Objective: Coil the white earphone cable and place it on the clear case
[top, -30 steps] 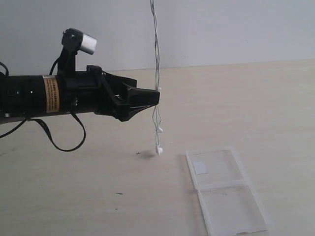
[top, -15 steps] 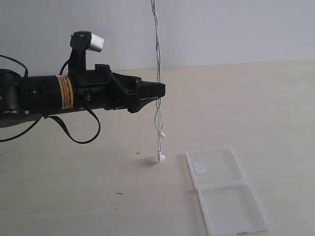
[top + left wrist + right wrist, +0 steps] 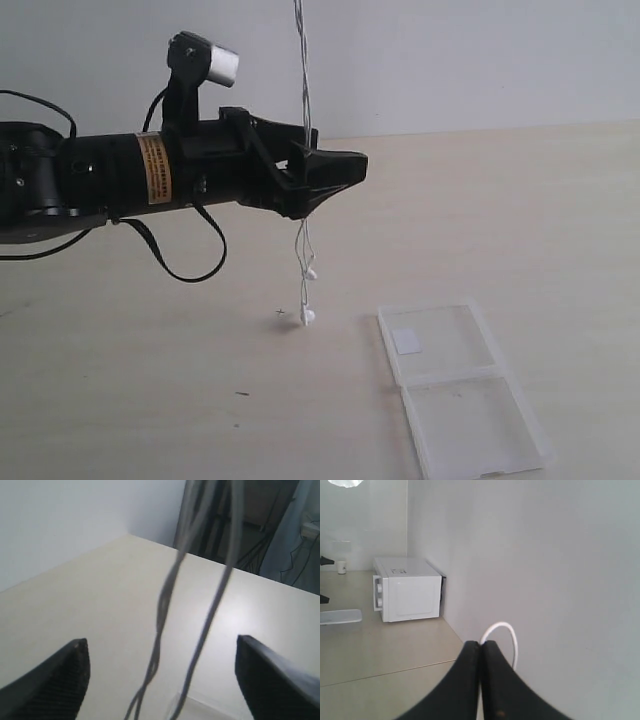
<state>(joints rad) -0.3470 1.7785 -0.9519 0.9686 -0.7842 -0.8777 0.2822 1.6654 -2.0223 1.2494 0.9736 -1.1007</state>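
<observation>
The white earphone cable (image 3: 302, 90) hangs straight down from above the exterior view, its two earbuds (image 3: 307, 315) dangling just over the table. My left gripper (image 3: 345, 178) reaches in level from the left and stands open, with the cable's strands (image 3: 167, 595) hanging between its fingers (image 3: 60, 680) and touching neither. In its own view my right gripper (image 3: 481, 645) is shut on the cable, a white loop (image 3: 509, 632) curling out beside the tips; it is out of the exterior view. The clear case (image 3: 455, 385) lies open and flat at the front right, its white sticker (image 3: 406, 341) on the far panel.
The pale table (image 3: 150, 400) runs back to a white wall (image 3: 480, 60). A black wire loop (image 3: 185, 268) sags under the left arm. The right wrist view looks along a wall toward a white microwave (image 3: 407, 595) standing farther off.
My left arm has pushed to the right, so its open fingers now straddle the hanging cable. The cable has shifted a little left, and the earbuds have swung left with it.
</observation>
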